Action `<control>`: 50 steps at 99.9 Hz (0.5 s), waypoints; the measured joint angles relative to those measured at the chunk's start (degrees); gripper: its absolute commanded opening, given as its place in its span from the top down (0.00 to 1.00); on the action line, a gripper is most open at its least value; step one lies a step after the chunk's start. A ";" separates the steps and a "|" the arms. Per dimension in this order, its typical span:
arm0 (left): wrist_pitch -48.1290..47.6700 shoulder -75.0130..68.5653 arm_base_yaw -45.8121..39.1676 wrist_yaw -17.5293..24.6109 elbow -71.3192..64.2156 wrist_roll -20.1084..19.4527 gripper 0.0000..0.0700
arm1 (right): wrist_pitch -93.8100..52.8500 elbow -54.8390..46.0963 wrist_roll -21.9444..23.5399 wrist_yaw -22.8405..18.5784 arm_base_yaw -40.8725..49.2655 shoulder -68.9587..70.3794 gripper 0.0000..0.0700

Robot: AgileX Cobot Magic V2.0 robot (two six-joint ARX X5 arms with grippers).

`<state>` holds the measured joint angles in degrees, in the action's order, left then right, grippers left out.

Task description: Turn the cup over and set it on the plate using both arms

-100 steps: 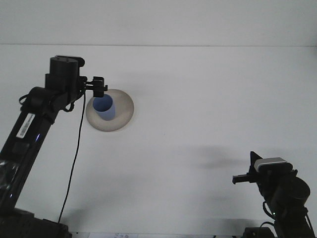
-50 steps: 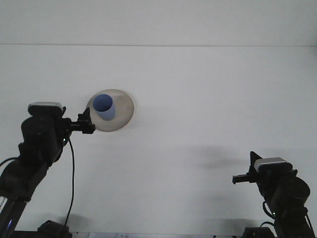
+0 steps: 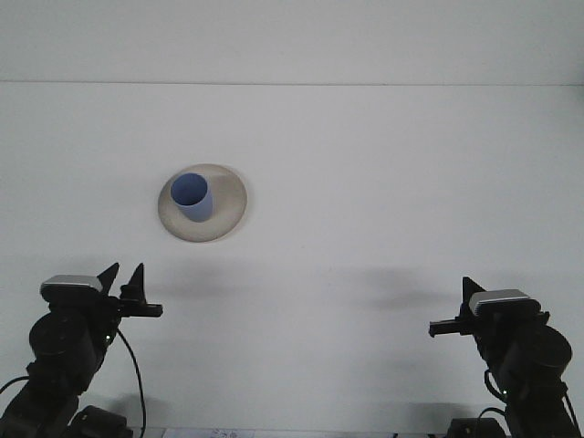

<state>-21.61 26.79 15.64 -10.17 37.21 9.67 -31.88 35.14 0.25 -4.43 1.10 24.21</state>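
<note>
Your left gripper (image 3: 128, 290) has pulled back, low and well clear of the plate (image 3: 228, 214).
Its fingers stand apart, empty; the blue cup (image 3: 192, 196) sits upright on the plate.

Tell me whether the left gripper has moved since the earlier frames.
Yes. The left gripper was right at the plate and blue cup; it has since pulled back toward the robot, now well below the plate, jaws open.

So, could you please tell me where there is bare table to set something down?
The middle and right of the table are bare, from the plate across to the right hand. The strip behind the plate is free too. The plate itself is taken by the blue cup.
</note>
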 measured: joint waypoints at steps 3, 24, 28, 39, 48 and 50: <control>-0.02 -0.37 0.00 0.00 0.00 0.04 0.99 | 0.00 0.00 0.00 0.39 0.00 0.00 1.00; -0.20 -0.94 0.00 -0.04 -0.02 0.09 0.98 | 2.01 0.00 0.00 4.28 0.00 0.00 1.00; -0.04 -1.01 0.00 -0.04 -0.02 0.09 0.98 | 2.45 0.00 0.00 4.46 0.02 0.00 1.00; 0.17 -1.44 0.00 -0.04 -0.02 0.11 0.98 | 2.93 0.00 0.00 4.46 0.00 0.00 1.00; 0.17 -1.75 0.00 -0.04 -0.02 0.09 0.98 | 2.93 0.00 0.00 4.46 0.00 0.00 1.00; 0.17 -1.75 0.00 -0.04 -0.02 0.09 0.98 | 2.93 -0.02 0.00 4.46 0.00 0.00 1.00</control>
<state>-21.43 25.04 15.64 -10.22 37.19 9.76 -28.95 35.11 0.25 0.03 1.10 24.21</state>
